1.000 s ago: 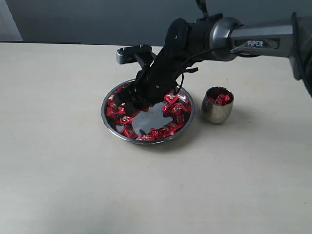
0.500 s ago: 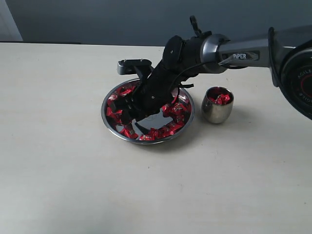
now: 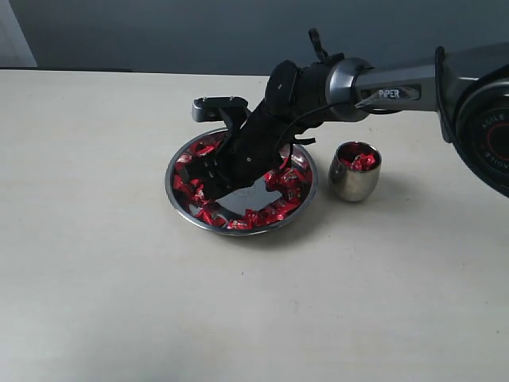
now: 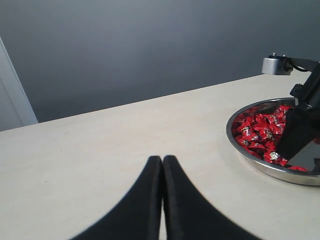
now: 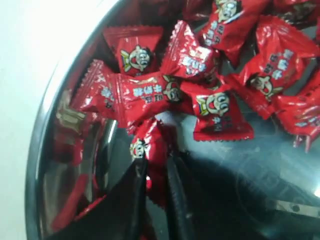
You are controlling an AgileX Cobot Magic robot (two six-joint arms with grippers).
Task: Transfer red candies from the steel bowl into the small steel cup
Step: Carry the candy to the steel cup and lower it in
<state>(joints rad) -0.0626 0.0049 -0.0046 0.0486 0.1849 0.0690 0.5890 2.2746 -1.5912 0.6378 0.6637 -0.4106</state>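
Observation:
The wide steel bowl (image 3: 176,195) holds many red candies (image 3: 282,179) round a bare mirror-like bottom. My right gripper (image 3: 203,177) reaches down into the bowl's left side. In the right wrist view its fingers are closing on one red candy (image 5: 155,150), between the tips just above the bowl's bottom, next to a cluster of other red candies (image 5: 197,60). The small steel cup (image 3: 355,177) stands right of the bowl with a few red candies (image 3: 359,161) inside. My left gripper (image 4: 162,161) is shut with nothing in it, well above the table left of the steel bowl (image 4: 260,165).
The beige table (image 3: 119,278) stretches bare round the bowl and cup. A grey wall runs along the table's far edge. The right arm's black body hangs over the middle of the bowl and hides part of the candies.
The right gripper has sunk lower into the bowl's left side and shifted slightly left, closing on a candy. The left gripper, the bowl and the cup have not moved.

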